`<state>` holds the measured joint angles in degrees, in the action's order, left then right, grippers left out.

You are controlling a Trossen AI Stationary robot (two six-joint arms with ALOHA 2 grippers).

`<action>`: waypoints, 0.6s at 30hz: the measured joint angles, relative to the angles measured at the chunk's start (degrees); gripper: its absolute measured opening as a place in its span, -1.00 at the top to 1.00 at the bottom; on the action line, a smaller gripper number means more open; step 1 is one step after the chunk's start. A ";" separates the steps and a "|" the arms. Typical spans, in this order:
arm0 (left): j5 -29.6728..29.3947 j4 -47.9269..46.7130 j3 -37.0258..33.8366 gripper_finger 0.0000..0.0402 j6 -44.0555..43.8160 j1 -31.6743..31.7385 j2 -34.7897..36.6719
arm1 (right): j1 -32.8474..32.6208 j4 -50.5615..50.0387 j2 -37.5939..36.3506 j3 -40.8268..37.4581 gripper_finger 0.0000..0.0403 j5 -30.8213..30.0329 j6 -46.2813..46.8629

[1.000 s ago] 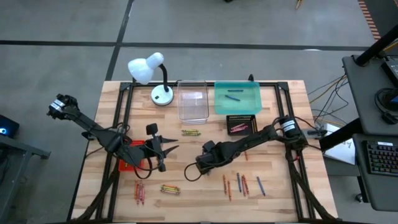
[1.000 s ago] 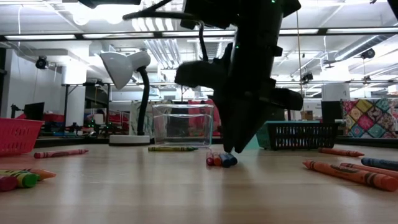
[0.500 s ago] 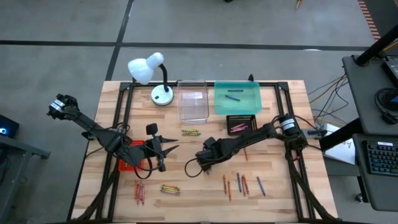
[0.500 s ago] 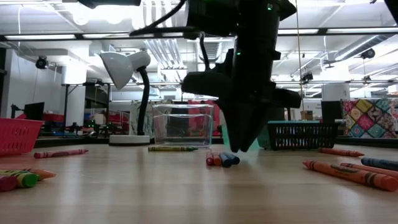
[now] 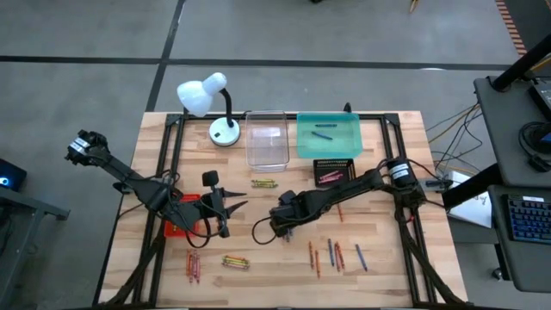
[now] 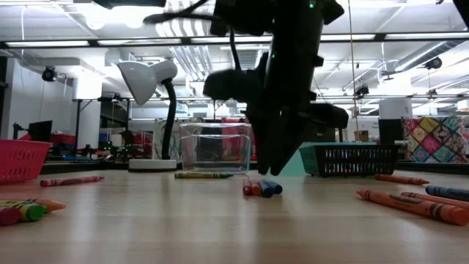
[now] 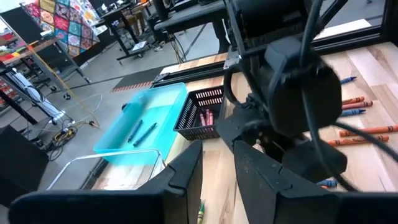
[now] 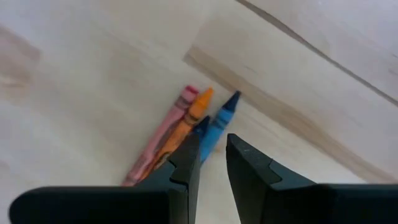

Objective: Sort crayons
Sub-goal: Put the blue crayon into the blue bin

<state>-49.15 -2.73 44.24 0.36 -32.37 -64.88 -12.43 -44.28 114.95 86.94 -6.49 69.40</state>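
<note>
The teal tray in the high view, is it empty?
No, the teal tray holds two dark blue crayons inside it.

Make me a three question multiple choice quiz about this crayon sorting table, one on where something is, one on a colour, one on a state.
1. Where is the right gripper?
A. Over the teal tray
B. Just above a small cluster of crayons on the table
C. Inside the clear tray

2. What colours are the crayons under it?
A. Pink-red, orange and blue
B. All yellow
C. All black

3. How is the left gripper?
A. Gripping a crayon
B. Holding nothing, near the red tray
C. Gripping the white lamp

Answers: 1 B, the right wrist view shows the fingers directly over the crayons. 2 A, those three colours lie side by side. 3 B, the left wrist view shows nothing between its fingers.
</note>
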 joint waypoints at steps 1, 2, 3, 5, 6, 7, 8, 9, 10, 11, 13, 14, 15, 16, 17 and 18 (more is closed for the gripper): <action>0.00 0.01 -0.01 0.62 0.00 -0.01 0.00 | 0.02 0.05 0.31 0.00 0.66 -0.02 0.01; 0.00 -0.01 -0.01 0.62 0.02 -0.01 0.00 | 0.00 -0.03 0.38 -0.08 0.66 0.01 0.01; 0.00 -0.01 -0.01 0.62 0.02 -0.01 0.00 | -0.02 -0.08 0.38 -0.23 0.66 0.01 0.01; 0.00 -0.05 -0.01 0.62 0.02 -0.01 0.00 | 0.04 -0.03 0.38 -0.40 0.66 -0.07 -0.04; 0.00 -0.09 -0.01 0.62 0.02 -0.01 0.00 | 0.04 -0.28 0.38 -0.44 0.66 -0.37 -0.06; -0.02 -0.08 -0.01 0.62 0.02 -0.01 0.00 | 0.06 -0.59 0.38 -0.53 0.66 -0.83 -0.08; -0.02 -0.08 -0.01 0.62 0.02 -0.01 0.00 | 0.09 -0.82 0.38 -0.58 0.66 -1.09 -0.24; -0.02 -0.08 -0.01 0.62 0.02 -0.01 0.00 | 0.22 -0.75 0.38 -0.59 0.66 -1.14 -0.48; -0.02 -0.08 -0.01 0.62 0.02 -0.01 0.00 | 0.36 -0.60 0.38 -0.59 0.66 -1.18 -0.73; -0.02 -0.08 -0.01 0.62 0.02 -0.01 0.00 | 0.48 -0.58 0.38 -0.67 0.66 -1.24 -0.98; -0.04 -0.08 -0.01 0.62 0.02 -0.04 0.00 | 0.72 -1.00 0.38 -1.08 0.66 -1.35 -1.00; -0.02 -0.09 -0.01 0.62 0.02 -0.06 0.00 | 0.83 -1.62 0.38 -1.24 0.66 -1.57 -0.98; -0.02 -0.08 -0.01 0.62 0.02 -0.06 0.00 | 0.87 -2.50 0.40 -1.33 0.66 -1.68 -0.96; -0.04 -0.08 -0.01 0.62 0.02 -0.06 0.00 | 1.02 -3.45 0.40 -1.39 0.66 -1.90 -0.97; -0.03 -0.08 -0.01 0.62 0.02 -0.06 0.00 | 1.06 -4.37 0.40 -1.40 0.66 -2.13 -0.97; -0.04 -0.10 -0.01 0.62 0.02 -0.06 0.00 | 1.11 -5.04 0.40 -1.40 0.66 -2.14 -0.95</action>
<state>-49.19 -2.83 44.23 0.38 -32.42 -64.88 -11.32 -49.32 115.35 85.54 -8.62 68.45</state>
